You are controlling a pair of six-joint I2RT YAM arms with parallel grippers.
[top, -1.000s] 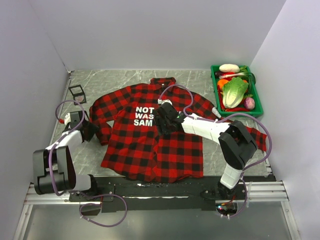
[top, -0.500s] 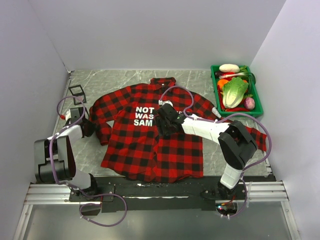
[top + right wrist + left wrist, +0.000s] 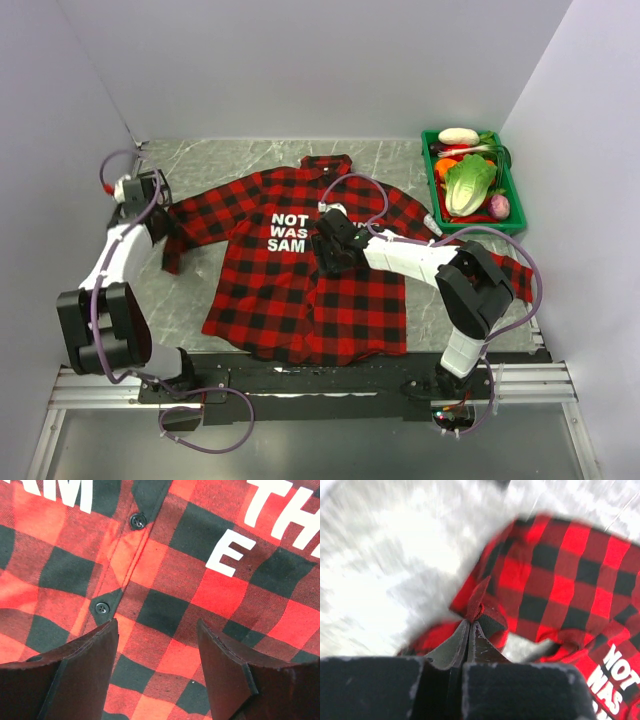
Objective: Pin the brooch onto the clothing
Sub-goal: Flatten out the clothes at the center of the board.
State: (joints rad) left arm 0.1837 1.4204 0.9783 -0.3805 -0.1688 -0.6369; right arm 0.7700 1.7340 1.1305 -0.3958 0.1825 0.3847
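Left wrist view: the plaid shirt (image 3: 570, 570) is pinched at its sleeve (image 3: 481, 605) by the closed left hand (image 3: 469, 626), the right hand (image 3: 157, 627) is out of view, and no brooch is seen pinned.

The white-and-black left arm (image 3: 122, 252) stretches toward eleven o'clock, its black left gripper (image 3: 469, 626) pinched tight on a fold of the red-and-black plaid shirt (image 3: 560, 575). The right arm (image 3: 415, 257) reaches toward ten o'clock, its right gripper (image 3: 157, 630) spread wide, hovering.
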